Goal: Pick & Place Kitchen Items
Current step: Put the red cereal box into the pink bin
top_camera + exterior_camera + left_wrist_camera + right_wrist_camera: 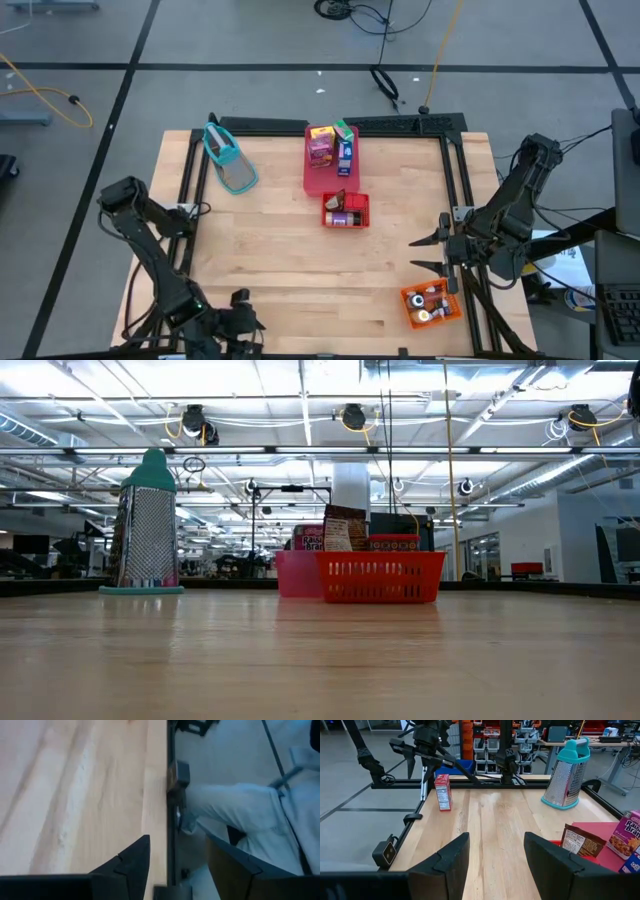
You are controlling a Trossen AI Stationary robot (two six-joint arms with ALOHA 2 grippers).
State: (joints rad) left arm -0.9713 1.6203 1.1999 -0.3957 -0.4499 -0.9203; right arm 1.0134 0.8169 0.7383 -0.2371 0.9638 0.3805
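Right hand [495, 862] and left hand [176, 870], both spread and empty, we list first; cartons [330, 146] sit on pink tray [318, 181], packets in red basket [380, 580], while red carton [442, 792] and grater [566, 775] stand loose on desk [280, 260], seemingly outstanding.

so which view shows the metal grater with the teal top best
The right wrist view: the metal grater with the teal top stands upright, unobstructed, whole. The low view shows it backlit; the high view only from above. The left wrist view misses it.
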